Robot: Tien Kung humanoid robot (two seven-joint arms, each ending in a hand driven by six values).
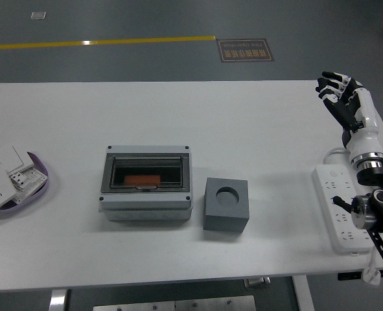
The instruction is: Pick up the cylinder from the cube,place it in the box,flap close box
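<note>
The grey box sits left of the table's middle with its clear flap down. An orange cylinder lies inside it, visible through the flap. Just to its right stands the dark grey cube, and the round hole in its top holds nothing. My right hand is raised over the table's far right edge, fingers half-curled and holding nothing, far from box and cube. My left arm does not appear in the head view.
A white power strip lies along the right edge under my right forearm. At the left edge a purple dish holds white wall switches. A yellow floor line and a floor sign lie beyond the table.
</note>
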